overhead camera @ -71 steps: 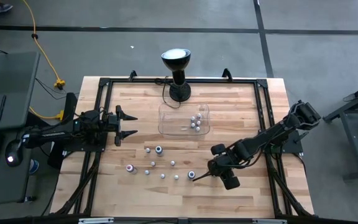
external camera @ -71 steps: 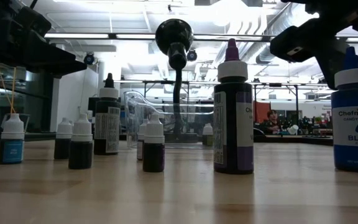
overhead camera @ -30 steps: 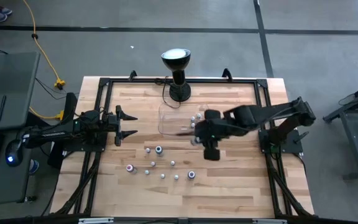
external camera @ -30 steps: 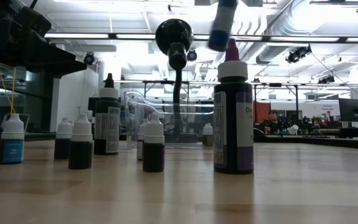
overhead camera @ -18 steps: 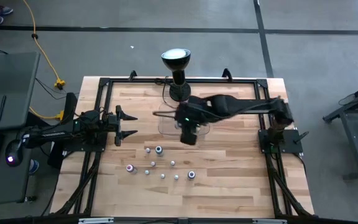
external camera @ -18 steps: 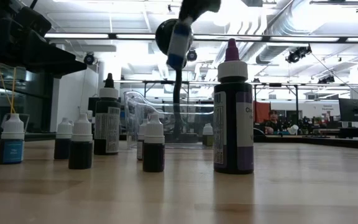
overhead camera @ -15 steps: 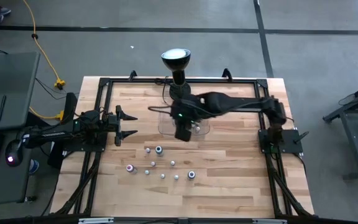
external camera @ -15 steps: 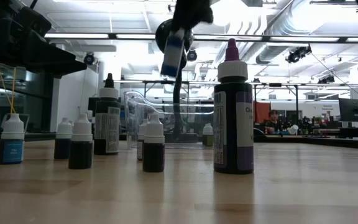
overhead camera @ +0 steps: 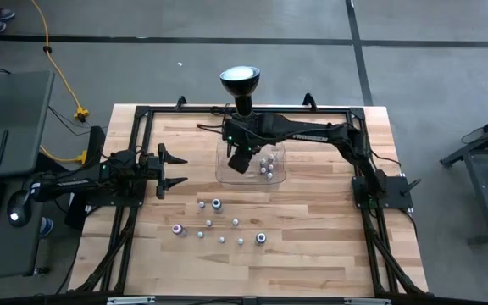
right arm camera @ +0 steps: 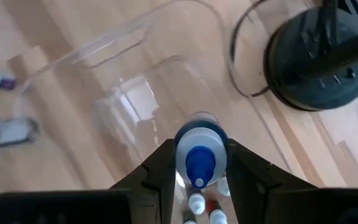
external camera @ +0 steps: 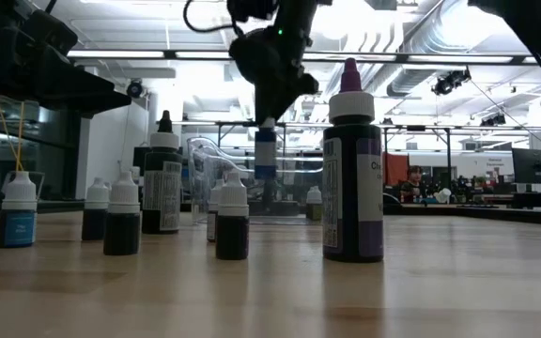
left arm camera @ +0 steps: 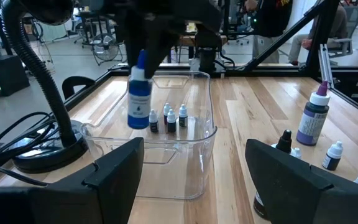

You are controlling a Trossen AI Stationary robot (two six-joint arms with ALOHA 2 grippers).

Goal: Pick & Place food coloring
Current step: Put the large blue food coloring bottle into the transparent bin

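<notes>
**Right pincer over tray, blue bottle in grip; sort partly done**

Right gripper (overhead camera: 238, 160) hangs over the clear plastic tray (overhead camera: 224, 175) on the lamp side of the wooden table (overhead camera: 312, 254), its 2 fingers clamped on a blue-capped, blue-labelled dropper bottle (left arm camera: 139, 99). Right wrist view looks straight down on the blue cap (right arm camera: 199, 160), pinched on both sides, tray floor beneath. Low view puts the bottle upright and hanging inside the tray's outline; whether its base touches the floor I cannot tell.

Left gripper (overhead camera: 174, 170) waits at the table's left edge, fingers spread, holding nothing.

Done so far: a small cluster of white-capped dropper bottles (overhead camera: 266, 164) stands in the tray, at the end away from the held bottle. Left wrist view shows 4 of them clearly; the exact count is uncertain.

Left to do: roughly 8 or 9 loose bottles (overhead camera: 219, 227) stand on bare wood between the tray and the near edge, among them a pink-topped one (overhead camera: 177, 229) and 2 blue-ringed ones (overhead camera: 261, 238). Low view shows them upright, including a tall purple bottle (external camera: 352, 174).

Judgement: less than half the lot is placed. Step in hand is the release into the tray; most picks remain.
</notes>
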